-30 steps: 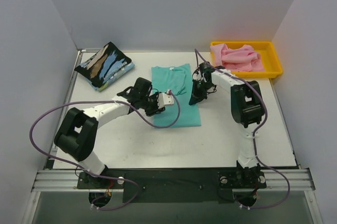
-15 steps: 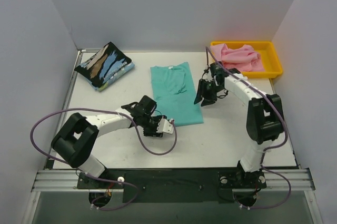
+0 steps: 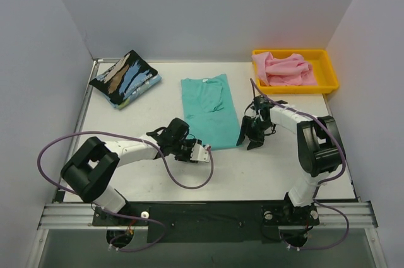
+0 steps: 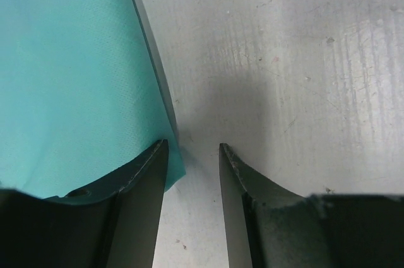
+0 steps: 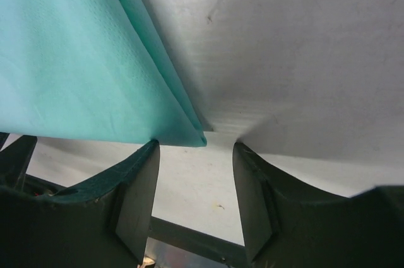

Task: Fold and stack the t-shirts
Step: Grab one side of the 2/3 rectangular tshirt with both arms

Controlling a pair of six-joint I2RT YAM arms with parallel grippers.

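The black streaked tee (image 3: 124, 79) lies folded, upper left. The teal tee (image 3: 210, 110), centre, is only a narrow strip; the pink tee (image 3: 284, 69) waits crumpled in the yellow tray (image 3: 332, 74), upper right. The left gripper (image 4: 192, 148) and right gripper (image 5: 196, 145) gape empty at the teal tee's lower corners.

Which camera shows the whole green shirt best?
Top external: the green shirt appears whole, collar to hem. Left wrist shows only its near-left corner, right wrist only its near-right corner.
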